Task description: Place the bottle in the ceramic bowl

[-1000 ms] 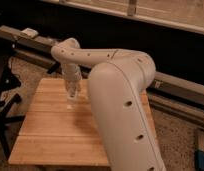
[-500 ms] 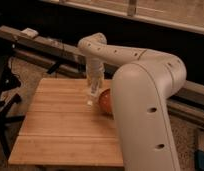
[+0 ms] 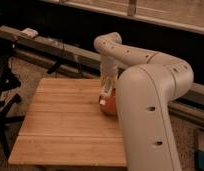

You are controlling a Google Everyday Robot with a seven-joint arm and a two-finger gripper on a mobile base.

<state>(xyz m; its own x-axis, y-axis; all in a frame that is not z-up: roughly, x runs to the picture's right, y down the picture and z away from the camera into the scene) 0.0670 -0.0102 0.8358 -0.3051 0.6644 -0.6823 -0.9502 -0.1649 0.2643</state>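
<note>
The ceramic bowl [image 3: 110,106] shows as an orange patch at the right side of the wooden table [image 3: 65,125]; the robot's big pale arm hides most of it. My gripper [image 3: 107,91] points straight down over the bowl's left part. It is opening over the small white bottle [image 3: 103,100], which is upright below it. The bottle's lower end is at the bowl's left rim; I cannot tell whether it touches the bowl.
The robot's thick forearm [image 3: 145,120] covers the table's right side. A long dark rail [image 3: 55,47] runs behind the table, with a small white object [image 3: 30,33] on it. Black stand legs [image 3: 5,100] are left of the table.
The gripper has carried the bottle rightward from the table's middle to over the orange bowl, and it is still about as high. The arm has swung further right.
</note>
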